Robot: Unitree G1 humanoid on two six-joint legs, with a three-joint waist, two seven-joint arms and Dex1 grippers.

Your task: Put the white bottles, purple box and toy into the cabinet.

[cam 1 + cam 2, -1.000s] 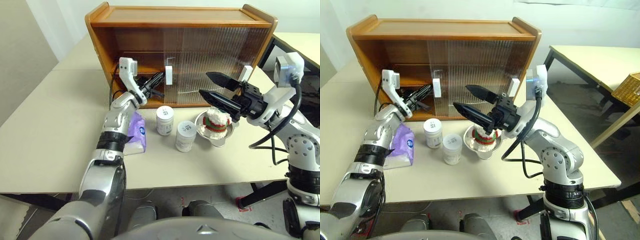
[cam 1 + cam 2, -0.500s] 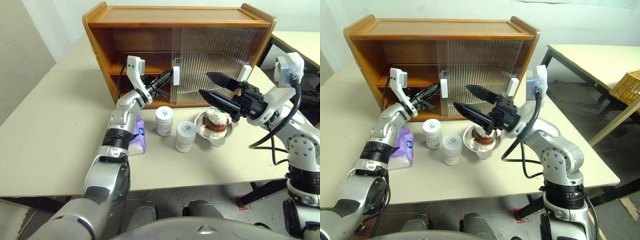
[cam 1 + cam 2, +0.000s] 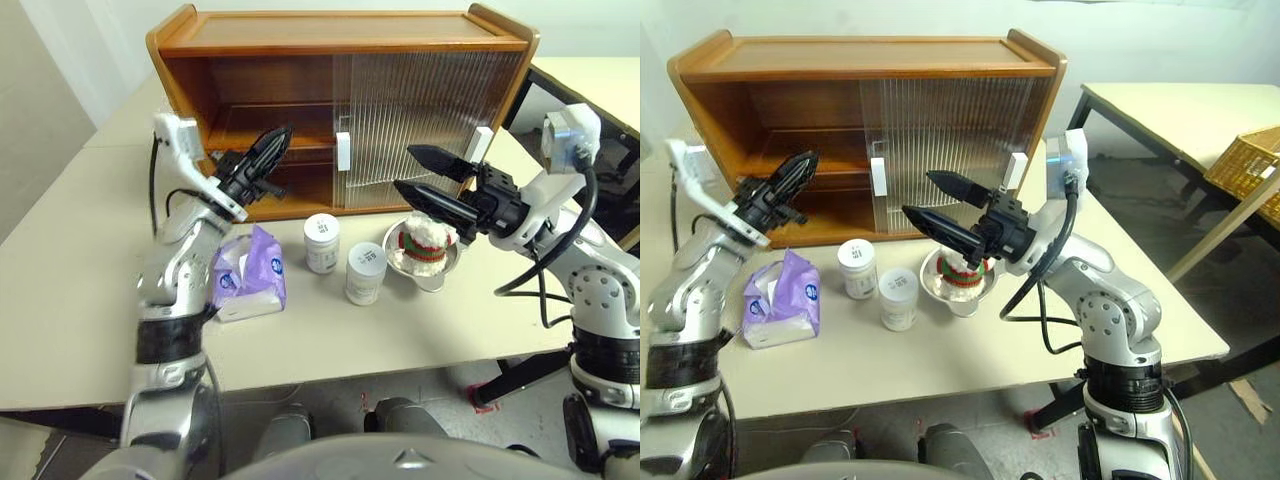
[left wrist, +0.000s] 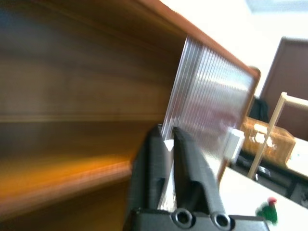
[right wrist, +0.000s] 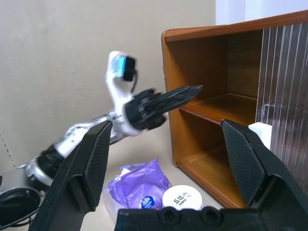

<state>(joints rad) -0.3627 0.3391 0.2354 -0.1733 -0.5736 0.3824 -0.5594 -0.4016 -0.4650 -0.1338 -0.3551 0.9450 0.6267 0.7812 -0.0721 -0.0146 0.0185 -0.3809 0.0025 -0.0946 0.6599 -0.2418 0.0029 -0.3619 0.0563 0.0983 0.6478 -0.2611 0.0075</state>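
The cabinet (image 3: 340, 40) stands at the back of the table with its left half open and its ribbed doors (image 3: 410, 120) covering the right half. My left gripper (image 3: 275, 145) hovers in front of the open half, fingers only slightly apart and empty. Two white bottles (image 3: 321, 242) (image 3: 365, 272) stand in front of the cabinet. The purple box (image 3: 250, 280) lies to their left, under my left arm. The toy (image 3: 425, 243) sits in a steel bowl (image 3: 440, 272). My right gripper (image 3: 405, 170) is wide open just above the toy, pointing left.
White door handles (image 3: 343, 150) (image 3: 478, 143) stick out from the sliding doors. A second table (image 3: 1160, 100) stands to the right with a wicker basket (image 3: 1250, 165) beside it. The table's front edge (image 3: 330, 375) is near.
My left gripper pulled back from the door handle, leftward and up, and its fingers parted a little. The sliding door ended slightly further right. The right arm held still.
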